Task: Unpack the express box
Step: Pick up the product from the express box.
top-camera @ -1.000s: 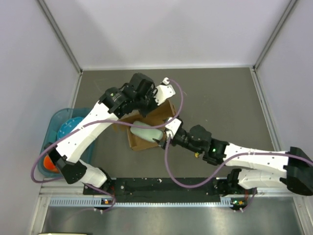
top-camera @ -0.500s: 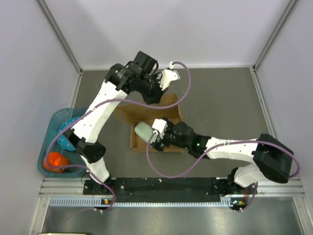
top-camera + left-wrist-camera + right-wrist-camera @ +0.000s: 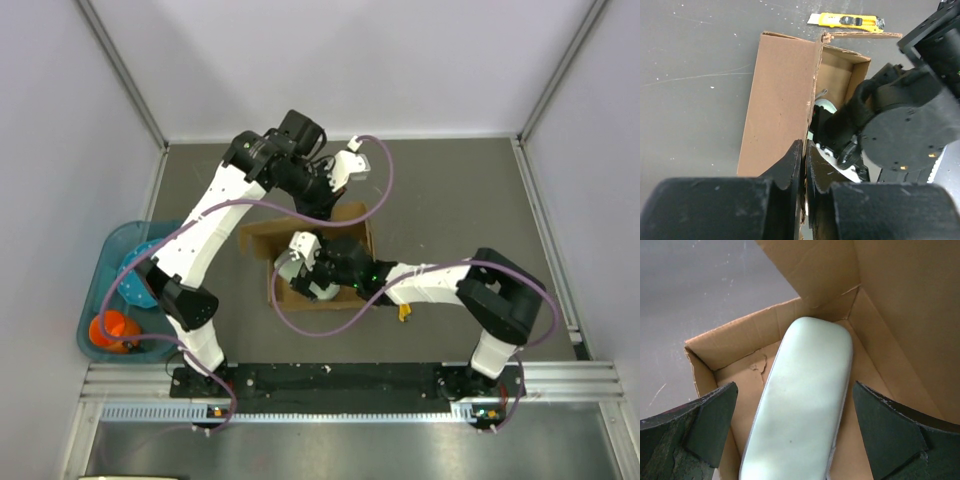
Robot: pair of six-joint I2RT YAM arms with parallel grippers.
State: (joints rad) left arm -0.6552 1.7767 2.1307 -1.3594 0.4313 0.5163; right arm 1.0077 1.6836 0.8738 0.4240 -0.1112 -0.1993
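Top external view: the express box (image 3: 345,222), plain brown cardboard, lies open in the middle of the frame on the dark bench (image 3: 450,200), with both arms reaching over it. The left fingers (image 3: 797,167) are pressed together on the torn edge of a raised flap of the box, the cardboard pinched between them. The right fingers (image 3: 695,425) stand wide apart inside the box, one on each side of a pale green oblong item (image 3: 800,405) that rests on the box floor; they are not touching it. A yellow utility knife (image 3: 403,312) lies on the bench near the box's lower right corner, beside the right arm. At the left edge of the frame sits a teal tub (image 3: 108,250) with an orange thing (image 3: 112,328) in it.
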